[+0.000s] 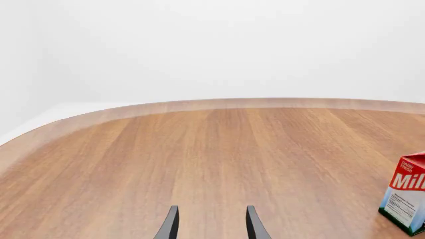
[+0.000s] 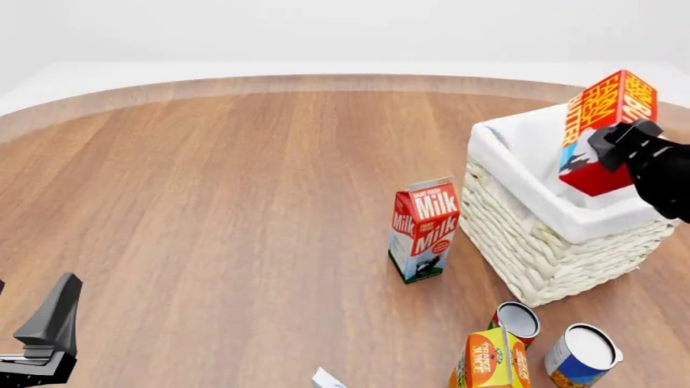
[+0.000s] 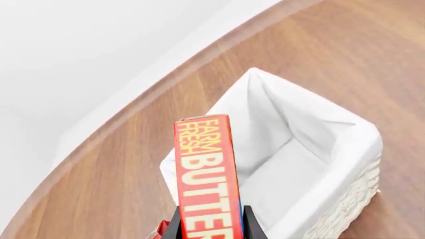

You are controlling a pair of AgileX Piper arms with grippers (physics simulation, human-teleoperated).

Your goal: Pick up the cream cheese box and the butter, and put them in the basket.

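The butter (image 2: pixel 603 113), a red-and-orange carton, hangs tilted over the near right part of the basket (image 2: pixel 539 242), with my right gripper (image 2: pixel 616 149) shut on its lower end. In the right wrist view the butter (image 3: pixel 206 169) stands between the fingers above the basket's white liner (image 3: pixel 359 144), which holds nothing. A small white corner at the front view's bottom edge looks like the cream cheese box (image 2: pixel 326 378); most of it is cut off. My left gripper (image 1: pixel 211 226) is open over bare table, low at the near left (image 2: pixel 48 327).
A red milk carton (image 2: pixel 424 230) stands just left of the basket and also shows in the left wrist view (image 1: pixel 406 196). Near the front edge are two tin cans (image 2: pixel 518 319) (image 2: pixel 582 356) and an orange juice carton (image 2: pixel 490 360). The table's curved far rim (image 1: pixel 219 104) lies ahead of the left gripper.
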